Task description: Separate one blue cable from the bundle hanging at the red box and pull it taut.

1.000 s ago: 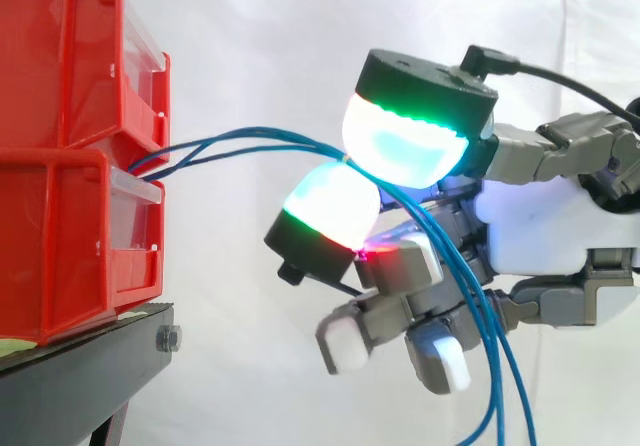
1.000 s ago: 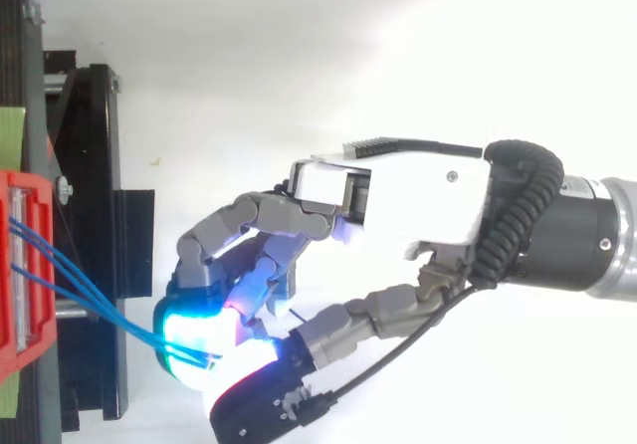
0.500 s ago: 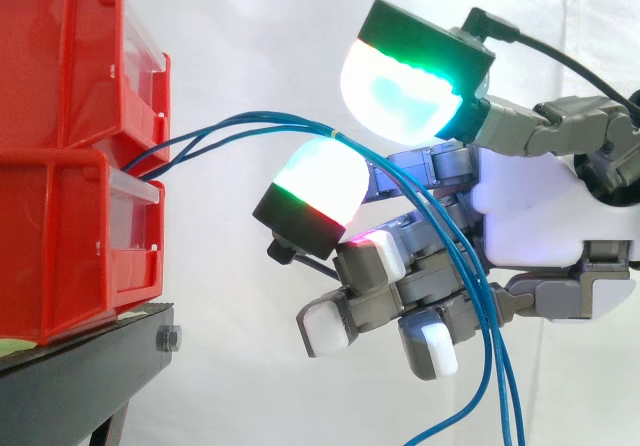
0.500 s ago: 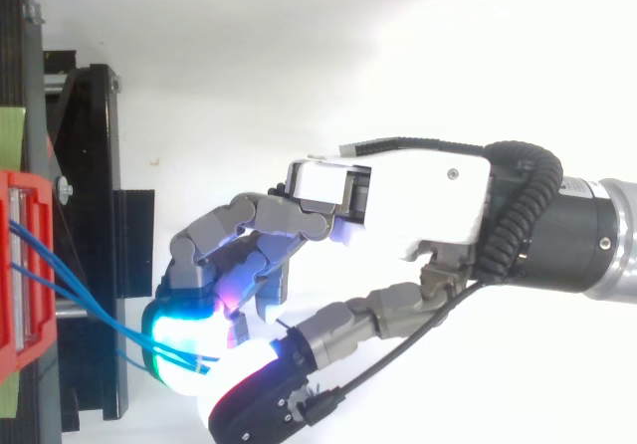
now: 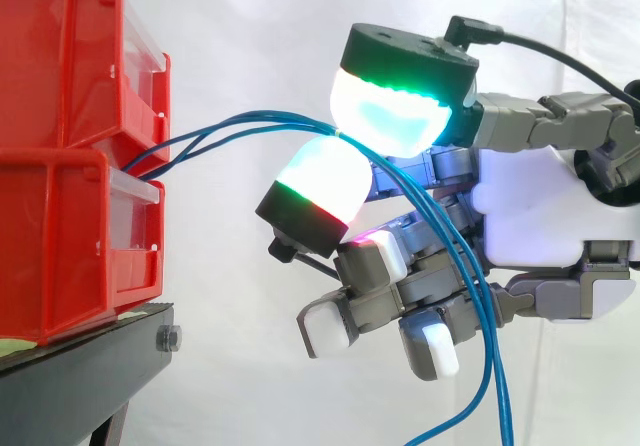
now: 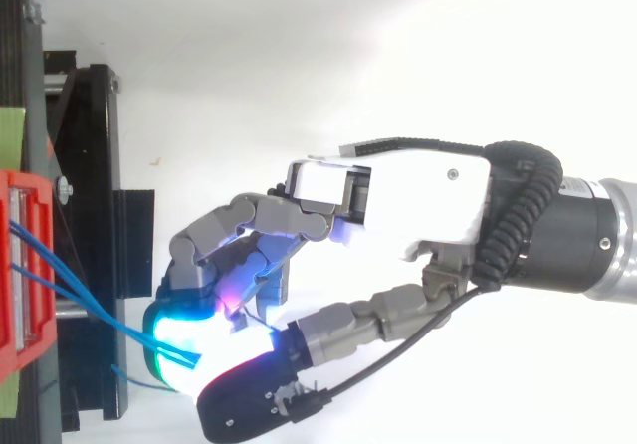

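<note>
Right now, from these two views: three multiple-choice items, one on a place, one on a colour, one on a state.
1. Where do the cables leave the bins?
A. over the top bin's rim
B. at the front, where the upper bin meets the lower
C. beneath the lower bin

2. What colour are the cables?
A. blue
B. yellow
C. black

3. What is the hand doing?
A. fingers straight, clear of the cables
B. curled on nothing
C. two glowing pads pinching the cables

Key: 1 B, the side view shows them emerging between the stacked bins. 2 A, every strand is blue in both views. 3 C, the pads meet with the cables between them.
</note>
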Controlling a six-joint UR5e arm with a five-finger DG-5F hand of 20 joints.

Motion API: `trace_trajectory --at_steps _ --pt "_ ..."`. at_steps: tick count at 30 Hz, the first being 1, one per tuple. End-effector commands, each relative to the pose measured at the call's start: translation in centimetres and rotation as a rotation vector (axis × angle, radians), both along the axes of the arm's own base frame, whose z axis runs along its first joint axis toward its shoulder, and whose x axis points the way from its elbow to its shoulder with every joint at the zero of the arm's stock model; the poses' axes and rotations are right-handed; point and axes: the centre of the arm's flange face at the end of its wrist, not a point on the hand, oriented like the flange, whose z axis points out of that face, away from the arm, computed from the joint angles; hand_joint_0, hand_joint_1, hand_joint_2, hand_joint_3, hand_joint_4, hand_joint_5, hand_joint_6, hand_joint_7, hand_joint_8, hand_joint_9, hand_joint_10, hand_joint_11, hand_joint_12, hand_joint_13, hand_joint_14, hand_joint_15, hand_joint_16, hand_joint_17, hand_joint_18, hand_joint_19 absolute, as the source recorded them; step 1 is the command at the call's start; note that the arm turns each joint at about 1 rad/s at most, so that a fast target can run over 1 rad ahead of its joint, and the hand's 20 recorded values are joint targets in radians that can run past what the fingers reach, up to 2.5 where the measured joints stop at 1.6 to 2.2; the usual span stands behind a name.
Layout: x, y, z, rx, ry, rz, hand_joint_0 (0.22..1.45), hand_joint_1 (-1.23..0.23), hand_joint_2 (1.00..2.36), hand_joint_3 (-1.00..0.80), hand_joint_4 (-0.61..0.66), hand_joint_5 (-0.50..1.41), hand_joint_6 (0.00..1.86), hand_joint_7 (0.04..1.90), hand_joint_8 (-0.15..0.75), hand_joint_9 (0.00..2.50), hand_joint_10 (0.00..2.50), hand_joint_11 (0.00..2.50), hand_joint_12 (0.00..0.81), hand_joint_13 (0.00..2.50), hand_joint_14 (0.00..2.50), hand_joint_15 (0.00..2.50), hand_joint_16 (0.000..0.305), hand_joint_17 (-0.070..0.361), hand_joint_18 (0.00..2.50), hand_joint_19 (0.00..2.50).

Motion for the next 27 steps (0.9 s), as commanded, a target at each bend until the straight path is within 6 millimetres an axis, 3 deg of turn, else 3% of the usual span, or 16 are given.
trace_trajectory --at_steps 1,3,8,16,22,27 --pt "-0.01 0.0 -0.02 0.0 0.001 0.0 0.65 -0.75 1.03 -0.13 0.1 -0.2 0.87 1.14 0.363 0.84 0.02 1.1 0.441 0.66 0.02 0.72 0.054 0.122 0.94 0.83" --pt "-0.01 0.0 -0.02 0.0 0.001 0.0 0.66 -0.77 1.03 -0.15 0.07 -0.2 0.87 1.14 0.363 0.84 0.02 1.09 0.442 0.66 0.02 0.72 0.054 0.122 0.94 0.83" --pt "0.0 0.0 0.0 0.0 0.0 0.0 0.73 -0.83 1.03 -0.2 -0.02 -0.2 0.86 1.34 0.351 0.85 0.02 1.08 0.435 0.67 0.02 0.73 0.053 0.119 0.92 0.84" --pt "-0.02 -0.02 -0.02 0.0 0.001 -0.002 0.8 -0.85 1.0 -0.46 -0.03 -0.21 0.88 1.1 0.336 0.84 0.02 1.01 0.415 0.68 0.02 0.72 0.05 0.113 0.92 0.83" --pt "0.03 -0.01 0.03 0.001 -0.003 -0.002 0.82 -0.87 1.0 -0.5 -0.02 -0.2 0.88 1.15 0.33 0.83 0.02 1.02 0.413 0.69 0.02 0.71 0.05 0.112 0.93 0.8" --pt "-0.01 0.0 -0.02 0.0 0.001 0.0 0.76 -0.93 1.0 -0.5 0.04 -0.18 0.89 1.2 0.335 0.78 0.02 0.95 0.406 0.66 0.02 0.69 0.05 0.112 0.92 0.76"
